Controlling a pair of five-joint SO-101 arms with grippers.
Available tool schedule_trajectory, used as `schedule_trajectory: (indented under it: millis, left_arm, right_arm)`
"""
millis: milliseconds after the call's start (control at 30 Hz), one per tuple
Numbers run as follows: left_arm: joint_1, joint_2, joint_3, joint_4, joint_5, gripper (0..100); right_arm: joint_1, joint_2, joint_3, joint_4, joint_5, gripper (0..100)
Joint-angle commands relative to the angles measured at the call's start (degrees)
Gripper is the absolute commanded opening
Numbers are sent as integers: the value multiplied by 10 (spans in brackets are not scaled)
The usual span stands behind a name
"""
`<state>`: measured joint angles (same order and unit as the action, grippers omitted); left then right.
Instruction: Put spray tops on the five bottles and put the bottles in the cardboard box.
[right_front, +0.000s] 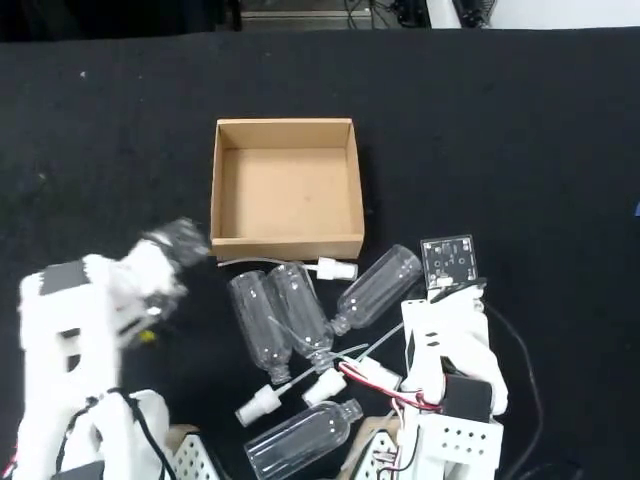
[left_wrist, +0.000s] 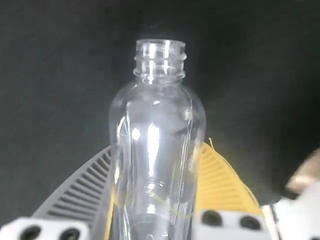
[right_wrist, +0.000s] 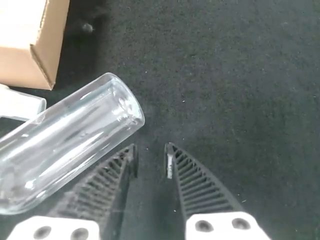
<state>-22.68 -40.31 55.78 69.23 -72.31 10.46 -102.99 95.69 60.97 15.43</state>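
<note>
Gripping a clear bottle (left_wrist: 159, 100) — left end effector (left_wrist: 157, 165), neck protruding.

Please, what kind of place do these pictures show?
Most likely a robotics lab or test bench, not a home: the small white left arm and right arm stand at a table covered with black cloth, and cables lie beyond its far edge.

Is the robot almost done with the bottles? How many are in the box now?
Not yet! Nothing is done: the cardboard box is empty. In hand: the left gripper holds one bottle with no top on. The right gripper is open beside a lying bottle. Left: four bottles lie on the table by loose spray tops; all five need tops, then the box.
</note>
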Motion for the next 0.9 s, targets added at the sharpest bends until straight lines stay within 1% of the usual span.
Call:
schedule_trajectory:
  millis: [0,67,167,267,333,400,467,600,667,767,867]
  left_arm:
    - [-162,4,-47,-73,4,113]
    - [-210,25,-51,-105,41,113]
    - [-258,96,-73,-115,79,113]
    - [-295,207,-138,-112,106,125]
    - [-318,287,-193,-106,119,169]
    - [-335,360,-258,-69,112,233]
    - [-349,411,-333,-12,93,280]
    - [-352,484,-468,98,73,288]
    - [-349,505,-524,135,73,288]
    - [-335,531,-580,157,73,288]
    - [-325,548,-593,156,70,288]
  right_arm:
    - [-6,-56,-3,4,-1,89]
    - [-8,-56,-3,4,-1,89]
    - [-9,-56,-3,4,-1,89]
    - [-9,-56,-3,4,-1,89]
    - [-9,-56,-2,4,-1,89]
    - [-9,-56,-2,4,-1,89]
    - [-9,-56,-2,4,-1,89]
    - [-9,-56,-2,4,-1,89]
    - [-9,-56,-2,4,-1,89]
    - [-9,-56,-2,4,-1,89]
    - [-8,-56,-2,4,-1,89]
